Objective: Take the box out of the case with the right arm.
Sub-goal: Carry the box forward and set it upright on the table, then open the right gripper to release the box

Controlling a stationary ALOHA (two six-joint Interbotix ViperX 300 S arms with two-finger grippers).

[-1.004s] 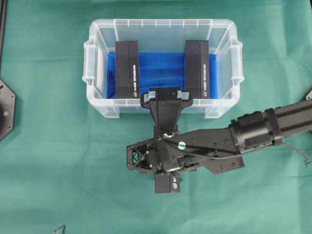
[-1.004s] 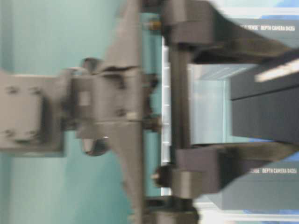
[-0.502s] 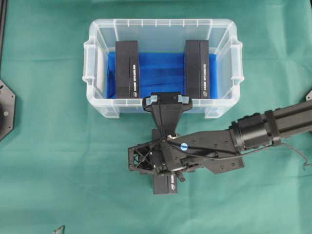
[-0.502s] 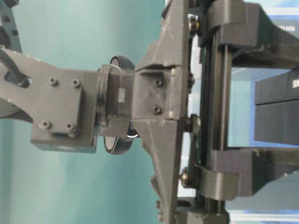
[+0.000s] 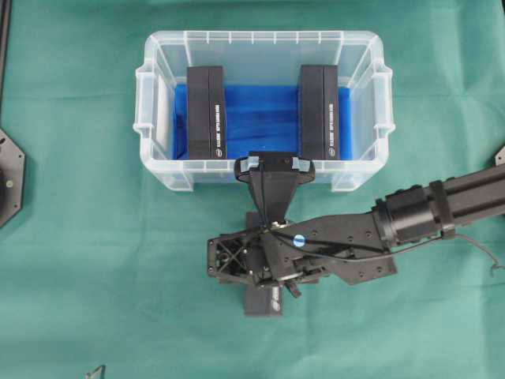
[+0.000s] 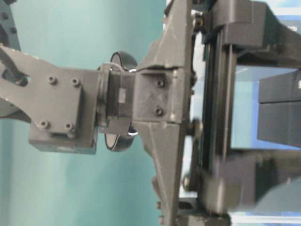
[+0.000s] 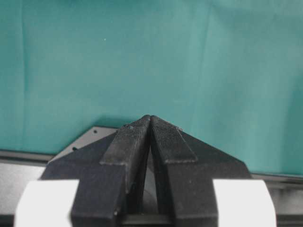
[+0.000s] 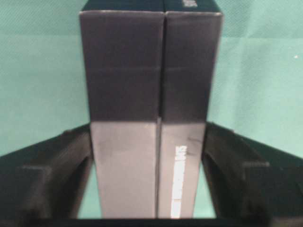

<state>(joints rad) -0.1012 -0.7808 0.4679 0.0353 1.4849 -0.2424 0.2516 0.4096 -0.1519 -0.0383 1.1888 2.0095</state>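
Observation:
A black box (image 5: 264, 302) lies on the green cloth in front of the case (image 5: 260, 36), mostly hidden under my right gripper (image 5: 264, 276). In the right wrist view the box (image 8: 149, 94) runs between the two fingers (image 8: 227, 156), with slivers of green cloth showing on both sides, so the right gripper (image 8: 147, 142) is open around it. Two more black boxes (image 5: 207, 112) (image 5: 319, 112) stand on the blue cloth (image 5: 260, 118) inside the case. My left gripper (image 7: 150, 119) is shut, empty, over bare green cloth.
The right arm (image 5: 426, 209) reaches in from the right edge. Its wrist camera mount (image 5: 273, 167) hangs just at the case's near wall. A black base plate (image 5: 9, 178) sits at the left edge. The right arm's wrist (image 6: 155, 103) fills the table-level view.
The right gripper's jaws have spread away from the box's sides. The box has shifted slightly toward the table's front edge, and the arm has barely moved.

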